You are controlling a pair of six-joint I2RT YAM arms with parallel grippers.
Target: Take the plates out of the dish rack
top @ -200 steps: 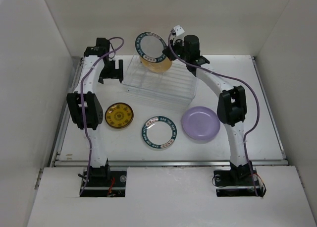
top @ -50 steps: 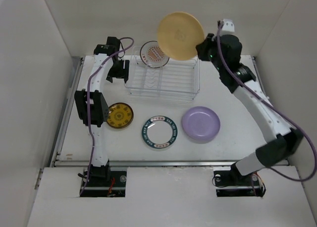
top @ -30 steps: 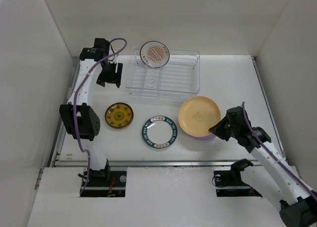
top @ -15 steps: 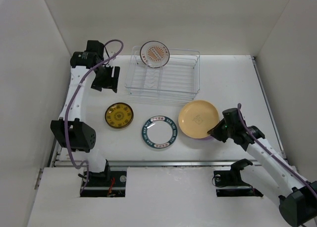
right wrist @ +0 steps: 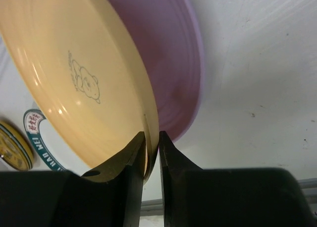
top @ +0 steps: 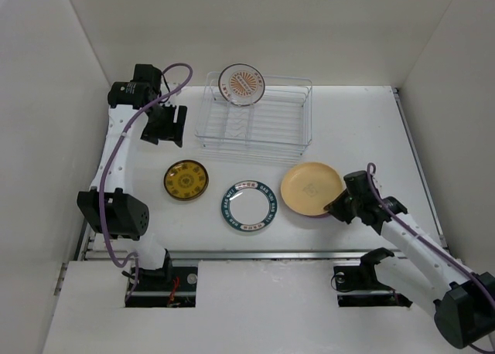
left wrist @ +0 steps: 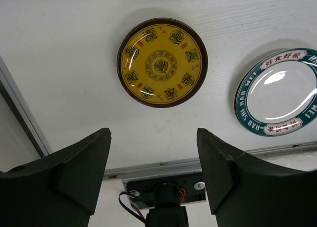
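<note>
From above: in the dish rack [top: 267,126], only the orange-red-centred plate [top: 241,84], standing upright at the far left end. On the table [top: 363,130] in front, lying flat: gold-patterned plate [top: 186,180] and teal-rimmed plate [top: 249,207]. Right of those, tan-yellow plate [top: 309,188], tilted, held at its near right rim by the right gripper [top: 334,209]. Left gripper [top: 164,127] hovering just left of the rack.

From the left wrist: jaws spread wide, nothing between them; gold-patterned and teal-rimmed plates well beyond.

From the right wrist: jaws pinching the tan-yellow rim, lavender plate [right wrist: 181,63] directly beneath, not yet nested flat. Risks from here: letting go while tilted, hence a drop and a chip against the lavender rim; pulling the fingers out low, hence shoving both plates.
</note>
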